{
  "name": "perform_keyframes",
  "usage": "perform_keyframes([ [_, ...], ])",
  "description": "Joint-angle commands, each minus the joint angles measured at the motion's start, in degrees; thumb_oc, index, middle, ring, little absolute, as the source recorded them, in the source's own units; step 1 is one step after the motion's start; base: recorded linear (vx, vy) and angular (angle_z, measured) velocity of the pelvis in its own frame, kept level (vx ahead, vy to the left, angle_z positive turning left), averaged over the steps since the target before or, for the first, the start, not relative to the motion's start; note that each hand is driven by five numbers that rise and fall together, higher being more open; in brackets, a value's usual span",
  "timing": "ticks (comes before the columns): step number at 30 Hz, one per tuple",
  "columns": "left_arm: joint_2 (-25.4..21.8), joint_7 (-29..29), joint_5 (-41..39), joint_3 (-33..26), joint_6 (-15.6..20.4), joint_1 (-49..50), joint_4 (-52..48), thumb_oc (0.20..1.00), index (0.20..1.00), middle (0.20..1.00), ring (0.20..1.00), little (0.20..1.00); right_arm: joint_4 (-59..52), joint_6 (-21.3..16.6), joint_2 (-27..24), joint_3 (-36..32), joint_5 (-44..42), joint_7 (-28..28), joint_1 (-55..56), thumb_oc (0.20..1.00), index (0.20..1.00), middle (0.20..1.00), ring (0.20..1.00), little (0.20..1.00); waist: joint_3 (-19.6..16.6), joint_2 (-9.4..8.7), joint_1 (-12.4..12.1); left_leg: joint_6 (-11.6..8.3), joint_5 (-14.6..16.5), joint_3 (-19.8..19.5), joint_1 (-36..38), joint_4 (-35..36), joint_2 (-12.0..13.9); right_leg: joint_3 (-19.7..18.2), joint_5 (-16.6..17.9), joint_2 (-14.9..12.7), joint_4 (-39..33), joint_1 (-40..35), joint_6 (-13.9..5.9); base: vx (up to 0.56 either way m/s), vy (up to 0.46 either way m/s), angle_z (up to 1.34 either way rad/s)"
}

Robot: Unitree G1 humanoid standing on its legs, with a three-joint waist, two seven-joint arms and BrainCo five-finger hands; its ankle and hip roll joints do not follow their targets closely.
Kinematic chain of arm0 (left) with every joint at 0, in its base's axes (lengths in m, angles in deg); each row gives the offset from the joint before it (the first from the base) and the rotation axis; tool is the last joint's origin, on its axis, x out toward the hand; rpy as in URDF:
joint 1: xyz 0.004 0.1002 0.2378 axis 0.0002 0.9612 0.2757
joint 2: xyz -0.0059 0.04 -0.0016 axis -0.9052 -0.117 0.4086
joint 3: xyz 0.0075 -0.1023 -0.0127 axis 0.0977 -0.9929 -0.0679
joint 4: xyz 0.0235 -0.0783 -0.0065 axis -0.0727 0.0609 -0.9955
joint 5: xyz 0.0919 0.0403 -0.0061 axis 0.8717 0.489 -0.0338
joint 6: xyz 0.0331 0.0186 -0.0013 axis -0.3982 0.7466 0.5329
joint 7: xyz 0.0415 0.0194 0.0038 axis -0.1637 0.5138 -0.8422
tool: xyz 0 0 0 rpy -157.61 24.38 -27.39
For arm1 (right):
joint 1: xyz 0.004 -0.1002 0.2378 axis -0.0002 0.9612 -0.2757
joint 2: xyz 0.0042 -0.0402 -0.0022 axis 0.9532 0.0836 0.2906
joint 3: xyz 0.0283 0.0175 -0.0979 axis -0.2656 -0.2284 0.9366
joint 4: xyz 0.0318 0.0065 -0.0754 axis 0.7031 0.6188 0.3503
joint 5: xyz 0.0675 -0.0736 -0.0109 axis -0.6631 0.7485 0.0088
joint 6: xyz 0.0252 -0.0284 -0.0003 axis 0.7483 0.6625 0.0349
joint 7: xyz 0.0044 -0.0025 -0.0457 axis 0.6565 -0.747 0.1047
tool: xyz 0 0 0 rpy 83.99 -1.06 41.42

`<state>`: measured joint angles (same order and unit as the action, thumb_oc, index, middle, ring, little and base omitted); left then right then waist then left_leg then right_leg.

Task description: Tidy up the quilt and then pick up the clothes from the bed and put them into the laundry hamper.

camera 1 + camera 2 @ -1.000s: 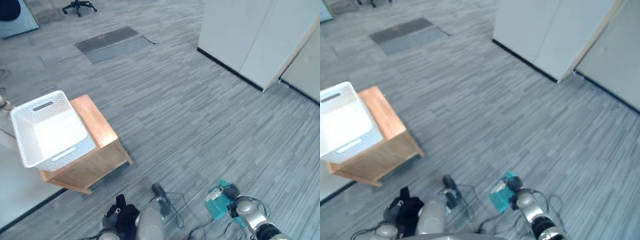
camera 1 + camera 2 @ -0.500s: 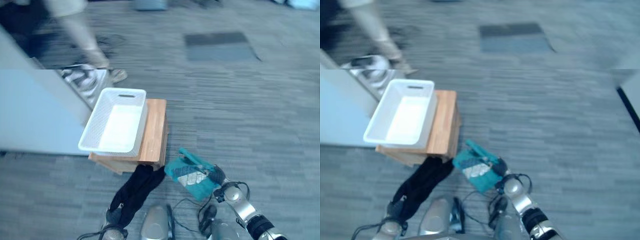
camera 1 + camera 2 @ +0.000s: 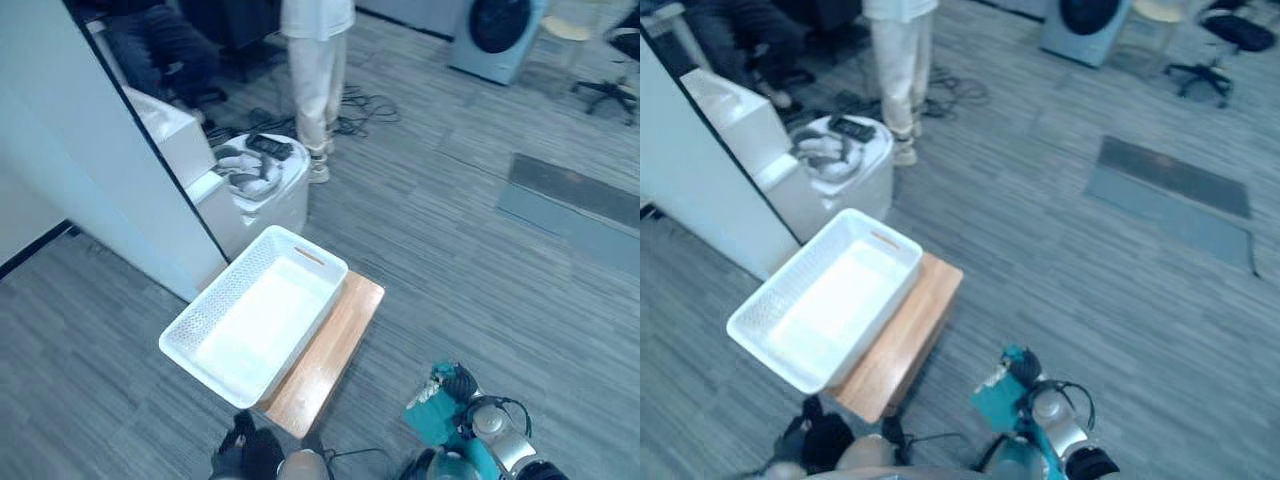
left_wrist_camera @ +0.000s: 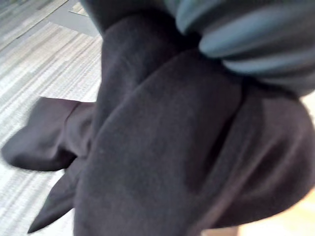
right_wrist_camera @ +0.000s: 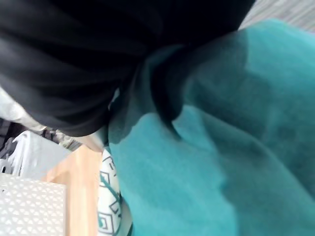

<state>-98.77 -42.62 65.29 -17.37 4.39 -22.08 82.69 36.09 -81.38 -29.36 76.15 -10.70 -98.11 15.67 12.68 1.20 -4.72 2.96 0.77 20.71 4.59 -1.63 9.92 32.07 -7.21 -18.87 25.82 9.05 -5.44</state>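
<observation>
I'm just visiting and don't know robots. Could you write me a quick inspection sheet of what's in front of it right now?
Surface: grey striped carpet floor; no bed seen.
Job's things: white hamper, empty, on a low wooden stand; black garment in the left hand; teal garment in the right hand.
Clutter: round white bin with dark items on top.
Hands: both low in view, each carrying cloth.
Cables: a tangle on the floor behind the person.
Surroundings: white partition, standing person, washing machine, office chair, dark floor mat.
</observation>
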Motion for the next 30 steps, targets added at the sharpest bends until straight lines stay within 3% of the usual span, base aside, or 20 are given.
perform_keyframes([
  [1, -3.1, 1.2, 0.9, 4.7, 1.7, -2.0, 1.4, 0.200, 0.200, 0.200, 0.200, 0.200, -0.9, -1.7, 0.5, -5.7, -2.6, -1.7, -3.6, 0.200, 0.200, 0.200, 0.200, 0.200, 1.9, -2.52, 0.7, -3.30, 4.3, -9.9, -3.0, 2.3, -5.5, -22.4, 3.7, 4.9, -23.2, -6.2, -3.93, 0.38, -0.415, 1.32],
  [2, -3.1, 1.2, 0.9, 4.7, 1.7, -2.0, 1.4, 0.200, 0.200, 0.200, 0.200, 0.200, -0.8, -1.7, 0.5, -5.7, -2.6, -1.7, -3.6, 0.200, 0.200, 0.200, 0.200, 0.200, 1.8, -2.53, 0.8, -3.29, 4.3, -9.9, -3.1, 2.3, -5.5, -22.4, 3.9, 4.9, -23.3, -6.2, -3.93, 0.27, -0.250, 2.39],
  [3, -3.0, 1.0, 1.4, 5.3, 1.7, -2.4, 1.6, 0.200, 0.200, 0.200, 0.200, 0.200, -0.8, -1.3, 0.2, -6.8, -2.9, -2.0, -3.0, 0.200, 0.200, 0.200, 0.200, 0.200, 1.9, -2.61, 1.7, -3.58, 4.5, -13.6, -2.8, 2.6, -5.8, -28.9, 5.5, 4.6, -24.7, -5.1, -4.39, 0.36, -0.341, 3.40],
  [4, -3.8, 0.9, 2.4, 6.1, 1.9, -2.6, 1.7, 0.200, 0.200, 0.200, 0.200, 0.200, -0.9, -0.8, -0.5, -8.1, -3.3, -2.5, -1.8, 0.200, 0.200, 0.200, 0.200, 0.200, 2.5, -3.36, 2.2, -4.11, 5.1, -19.6, -1.8, 2.5, -6.4, -34.8, 6.1, 4.9, -24.9, -5.5, -4.59, 0.44, -0.504, 3.96],
  [6, -4.1, 1.0, 0.6, 4.7, 2.4, -1.4, 2.6, 0.200, 0.200, 0.200, 0.200, 0.200, 1.8, -0.6, -1.1, -10.3, -4.2, -3.4, -3.4, 0.200, 0.200, 0.200, 0.200, 0.200, 1.8, -4.53, 0.7, -6.36, 4.8, -22.3, -1.7, 2.4, -3.8, -26.6, 7.4, 4.5, -27.7, -8.6, -5.42, 0.37, -0.696, 3.33],
  [7, -4.0, 1.1, 0.2, 4.1, 2.6, -0.7, 2.9, 0.200, 0.200, 0.200, 0.200, 0.200, 1.8, -0.8, -1.6, -11.0, -4.5, -3.6, -3.2, 0.200, 0.200, 0.200, 0.200, 0.200, 1.5, -4.52, 1.1, -7.36, 4.1, -24.4, -1.8, 3.3, -2.5, -26.4, 7.0, 6.1, -29.6, -10.0, -4.89, 0.32, -0.711, 2.60],
  [8, -3.8, 1.2, -1.1, 3.0, 2.9, 0.1, 3.0, 0.200, 0.200, 0.200, 0.200, 0.200, 1.7, -1.2, -2.9, -12.3, -5.0, -4.1, -3.7, 0.200, 0.200, 0.200, 0.200, 0.200, 0.7, -4.27, 0.7, -9.35, 2.1, -25.5, -2.5, 5.0, -0.9, -23.5, 6.3, 7.3, -30.8, -11.2, -4.84, 0.19, -0.477, 1.62],
  [9, -3.3, 1.4, -1.3, 2.6, 2.9, 0.6, 3.3, 0.200, 0.200, 0.200, 0.200, 0.200, 1.0, -1.4, -3.9, -12.9, -4.9, -4.1, -3.5, 0.200, 0.200, 0.200, 0.200, 0.200, 0.7, -4.12, 1.3, -9.82, 1.0, -23.1, -3.5, 4.8, -0.3, -22.0, 5.9, 7.3, -30.8, -11.7, -4.75, 0.05, -0.387, 0.90],
  [10, -2.8, 1.5, -0.9, 2.2, 2.8, 0.9, 3.4, 0.200, 0.200, 0.200, 0.200, 0.200, -0.1, -1.9, -4.7, -14.2, -5.1, -4.4, -2.7, 0.200, 0.200, 0.200, 0.200, 0.200, 0.6, -4.22, 2.6, -9.76, 0.8, -16.1, -5.0, 3.7, 0.7, -18.7, 5.6, 6.5, -30.8, -11.5, -4.89, -0.08, -0.215, 0.40],
  [11, -3.0, 1.1, -0.6, 1.6, 2.6, 1.2, 3.0, 0.200, 0.200, 0.200, 0.200, 0.200, -0.9, -1.8, -5.6, -14.9, -4.9, -4.7, -2.6, 0.200, 0.200, 0.200, 0.200, 0.200, 0.6, -4.59, 3.5, -9.40, 1.3, -8.9, -5.6, 1.0, 1.6, -16.4, 5.7, 5.8, -30.8, -11.6, -4.78, -0.13, -0.242, 1.19],
  [12, -3.0, 0.9, 0.0, 1.2, 2.5, 1.5, 2.7, 0.200, 0.200, 0.200, 0.200, 0.200, -2.6, -2.5, -6.8, -15.9, -4.9, -5.5, -3.2, 0.200, 0.200, 0.200, 0.200, 0.200, 0.3, -5.03, 5.3, -9.35, 4.0, 2.6, -4.4, -2.5, 3.1, -12.2, 5.7, 5.0, -30.8, -12.1, -5.29, -0.12, -0.175, 1.50],
  [14, -3.3, -0.1, 1.4, 0.6, 1.9, 1.7, 1.7, 0.200, 0.200, 0.200, 0.200, 0.200, -4.7, -2.3, -8.9, -17.8, -4.2, -6.2, -3.9, 0.200, 0.200, 0.200, 0.200, 0.200, -0.1, -4.85, 6.4, -8.79, 6.6, 10.7, -3.8, -8.3, 3.8, -10.1, 5.1, 5.5, -30.8, -12.3, -4.32, -0.09, -0.138, 1.01],
  [15, -3.3, -0.1, 1.4, 0.6, 1.8, 1.7, 1.6, 0.200, 0.200, 0.200, 0.200, 0.200, -4.7, -2.3, -8.9, -17.8, -4.2, -6.2, -3.9, 0.200, 0.200, 0.200, 0.200, 0.200, -0.1, -4.82, 6.3, -8.80, 6.7, 10.7, -3.8, -8.4, 3.9, -10.1, 5.1, 5.5, -30.8, -12.3, -4.32, 0.01, -0.087, 0.77],
  [16, -3.2, -0.9, 3.0, 0.7, 1.6, 2.9, 0.4, 0.200, 0.200, 0.200, 0.200, 0.200, -9.4, -1.9, -11.3, -19.5, -1.6, -6.5, -3.5, 0.200, 0.200, 0.200, 0.200, 0.200, -0.9, -3.99, 7.2, -8.95, 4.5, 16.0, -2.2, -6.0, 5.4, -6.8, 4.7, 6.2, -30.8, -13.4, -3.79, 0.04, -0.032, 0.66],
  [17, -3.1, -0.9, 3.1, 0.7, 1.5, 3.0, 0.3, 0.200, 0.200, 0.200, 0.200, 0.200, -9.6, -1.8, -11.4, -19.5, -1.6, -6.5, -3.3, 0.200, 0.200, 0.200, 0.200, 0.200, -0.9, -3.92, 7.2, -8.93, 4.3, 16.0, -1.9, -5.6, 5.2, -6.8, 4.7, 6.2, -30.8, -13.5, -3.80, 0.14, 0.002, 0.52],
  [18, -3.2, -1.6, 3.7, 0.1, 1.2, 4.0, 1.0, 0.200, 0.200, 0.200, 0.200, 0.200, -15.7, -2.2, -13.4, -20.9, 0.4, -7.0, -4.1, 0.200, 0.200, 0.200, 0.200, 0.200, -2.0, -3.04, 6.8, -9.69, 2.9, 13.4, 0.2, -1.1, 3.7, -6.6, 4.8, 7.1, -30.8, -14.2, -3.80, 0.12, 0.034, 0.06],
  [21, -3.4, -1.8, 4.4, 0.0, 1.1, 4.6, 1.0, 0.200, 0.200, 0.200, 0.200, 0.200, -22.9, -2.7, -16.5, -23.3, 1.7, -7.3, -5.5, 0.200, 0.200, 0.200, 0.200, 0.200, -2.3, -3.08, 6.9, -10.13, 0.4, 13.5, 2.7, 3.8, 3.7, -4.9, 4.9, 7.1, -30.8, -15.3, -3.67, 0.06, 0.017, 0.12],
  [30, -3.8, -1.1, 3.0, -1.1, 1.0, 4.9, 0.5, 0.200, 0.200, 0.200, 0.200, 0.200, -36.4, -6.4, -20.2, -23.2, -2.3, -6.4, -13.0, 0.200, 0.200, 0.200, 0.200, 0.200, -3.0, -3.62, 4.7, -10.65, -0.6, 12.1, 4.1, 6.2, 4.2, -4.2, 4.9, 7.5, -30.8, -16.1, -3.82, 0.00, 0.010, 0.07],
])
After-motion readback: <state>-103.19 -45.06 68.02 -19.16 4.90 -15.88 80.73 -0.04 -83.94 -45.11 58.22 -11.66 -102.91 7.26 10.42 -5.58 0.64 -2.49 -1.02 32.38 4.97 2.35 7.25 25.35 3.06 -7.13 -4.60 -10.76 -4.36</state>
